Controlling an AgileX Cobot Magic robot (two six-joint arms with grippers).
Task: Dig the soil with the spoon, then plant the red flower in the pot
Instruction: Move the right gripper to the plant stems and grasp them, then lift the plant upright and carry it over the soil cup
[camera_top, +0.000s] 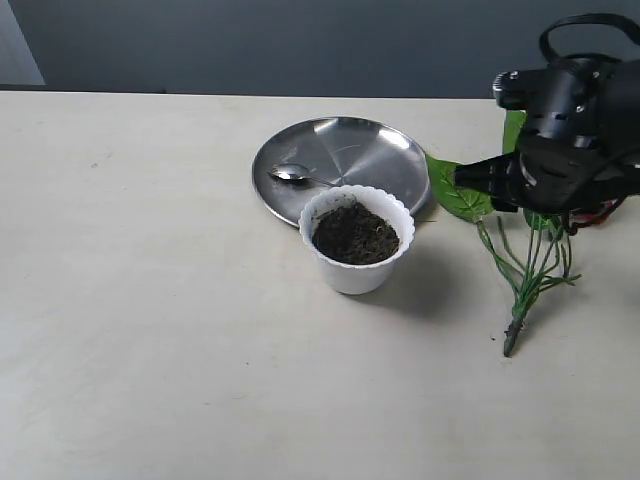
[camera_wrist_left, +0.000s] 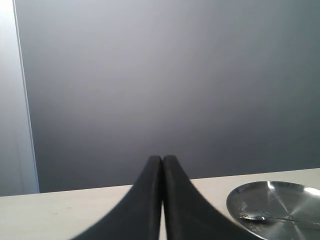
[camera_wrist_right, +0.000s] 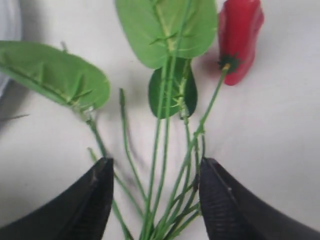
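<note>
The white scalloped pot (camera_top: 357, 240) stands mid-table, filled with dark soil (camera_top: 355, 233). Behind it the silver spoon (camera_top: 292, 176) lies on a round steel plate (camera_top: 380, 150); the spoon (camera_wrist_left: 262, 218) also shows in the left wrist view. The red flower (camera_top: 528, 280) lies flat on the table at the right, its stalks fanned out and one red bloom (camera_wrist_right: 240, 37) visible. My right gripper (camera_wrist_right: 155, 172) hovers open over the stalks (camera_wrist_right: 167, 165), one finger on each side of the bunch. My left gripper (camera_wrist_left: 162, 165) is shut and empty, out of the exterior view.
The steel plate (camera_wrist_left: 280, 207) sits just behind the pot, touching it in view. A green leaf (camera_top: 458, 195) of the flower lies against the plate's right edge. A dark wall runs along the table's far edge.
</note>
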